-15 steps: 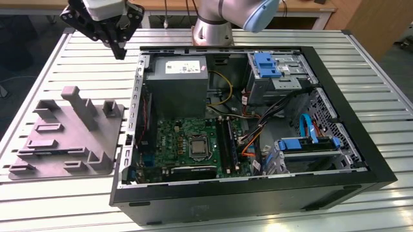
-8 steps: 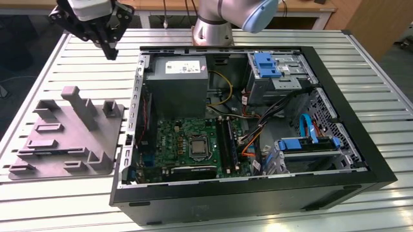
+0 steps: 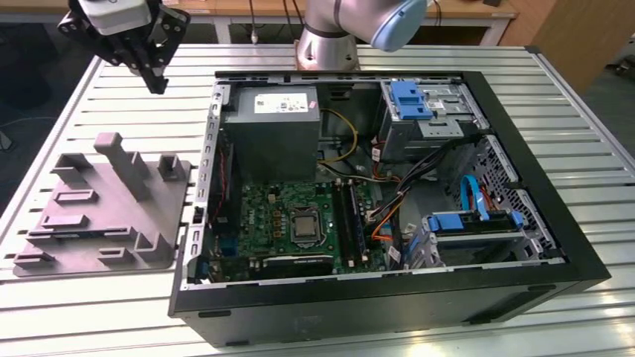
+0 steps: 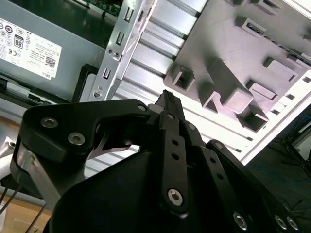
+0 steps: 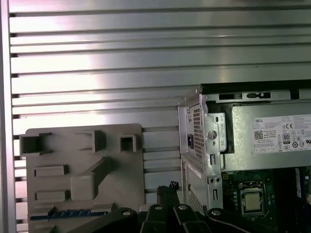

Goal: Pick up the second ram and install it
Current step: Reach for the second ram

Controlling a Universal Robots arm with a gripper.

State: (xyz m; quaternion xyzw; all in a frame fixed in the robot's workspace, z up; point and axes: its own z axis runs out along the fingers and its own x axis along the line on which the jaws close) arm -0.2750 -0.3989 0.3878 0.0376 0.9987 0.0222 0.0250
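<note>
nearest the lens in both wrist views is the claw (image 4: pixel 167 97), its two black fingers (image 4: pixel 171 141) drawn together to a closed tip with nothing pinched between them. in the exterior view it hangs in the upper left of the frame, raised well clear of the slatted metal counter (image 3: pixel 119 111).

past the claw, down on the counter, sits the grey fixture (image 3: pixel 100 216), a moulded block of pockets and upright tabs at the left of the exterior view, just beside the open computer case (image 3: pixel 397 294). in the first wrist view a thin blue-green strip lies in a long slot of that fixture, on the side away from its row of square pockets. it is seen edge-on, so i can only say it is probably the second ram (image 5: pixel 70 212), not yet picked up.

farther off, inside the case, the motherboard (image 3: pixel 268 212) lies flat in the lower middle of the exterior view, with the boxy power supply (image 3: pixel 268 126) beyond it and the arm (image 3: pixel 337 30) at the top edge.

the stick should be light and stiff but brittle, with smooth faces that offer little friction. the safest hold, as i judge it, is across its thin thickness at mid-length of the free upper edge, so it hangs level, clear of the contact edge.
</note>
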